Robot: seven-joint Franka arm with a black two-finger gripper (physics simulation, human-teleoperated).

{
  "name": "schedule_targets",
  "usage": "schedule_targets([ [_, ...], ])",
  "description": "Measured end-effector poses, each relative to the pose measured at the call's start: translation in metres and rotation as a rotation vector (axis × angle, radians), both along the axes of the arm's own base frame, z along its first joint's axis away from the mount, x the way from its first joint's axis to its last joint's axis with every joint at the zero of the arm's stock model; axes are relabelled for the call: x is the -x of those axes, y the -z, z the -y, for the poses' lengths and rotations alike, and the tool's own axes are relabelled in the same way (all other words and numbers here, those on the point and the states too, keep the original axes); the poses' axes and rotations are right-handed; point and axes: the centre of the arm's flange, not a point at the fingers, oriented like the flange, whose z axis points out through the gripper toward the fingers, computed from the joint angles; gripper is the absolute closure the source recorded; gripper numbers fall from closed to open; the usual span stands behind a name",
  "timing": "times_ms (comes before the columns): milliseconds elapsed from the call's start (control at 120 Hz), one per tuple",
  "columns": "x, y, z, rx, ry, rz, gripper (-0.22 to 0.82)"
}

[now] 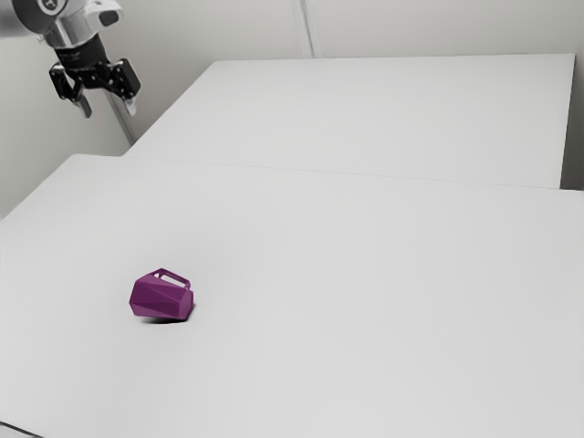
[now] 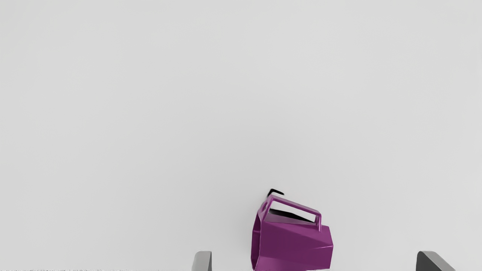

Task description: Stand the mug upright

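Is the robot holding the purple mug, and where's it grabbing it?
Nothing is held: the gripper is open, up in the air, and the mug lies on its side on the table.

The mug (image 2: 295, 242) hides most of its inside; the exterior view crops the arm (image 1: 16, 20).

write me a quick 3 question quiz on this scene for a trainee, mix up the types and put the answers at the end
1. True or false: the mug stands upright on the table.
2. Multiple choice: where is the gripper?
A) clamped on the mug's handle
B) raised, away from the mug
C) pushed inside the mug
3. Fill in the blank with one word, open or shut: the gripper's jaws are ____.

Key: 1. false (it lies on its side); 2. B; 3. open
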Motion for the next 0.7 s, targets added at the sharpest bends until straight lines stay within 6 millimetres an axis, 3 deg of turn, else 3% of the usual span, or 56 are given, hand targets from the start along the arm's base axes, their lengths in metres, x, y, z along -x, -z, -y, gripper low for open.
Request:
schedule_targets([
  [83,0.001,0.007,0.001,0.048,0.005,-0.013,0.01],
  [133,0.005,0.026,-0.008,0.108,-0.009,-0.036,0.02],
  [175,0.019,0.056,-0.029,0.192,-0.05,-0.065,0.02],
  [300,0.073,0.161,-0.121,0.474,-0.224,-0.097,0.02],
  [383,0.087,0.212,-0.152,0.612,-0.269,-0.063,0.02],
  [467,0.081,0.266,-0.157,0.73,-0.259,-0.038,0.02],
  [550,0.093,0.318,-0.148,0.849,-0.242,-0.014,0.02],
  [617,0.11,0.342,-0.143,0.926,-0.226,0.031,0.02],
  [700,0.124,0.358,-0.141,0.989,-0.19,0.111,0.02],
])
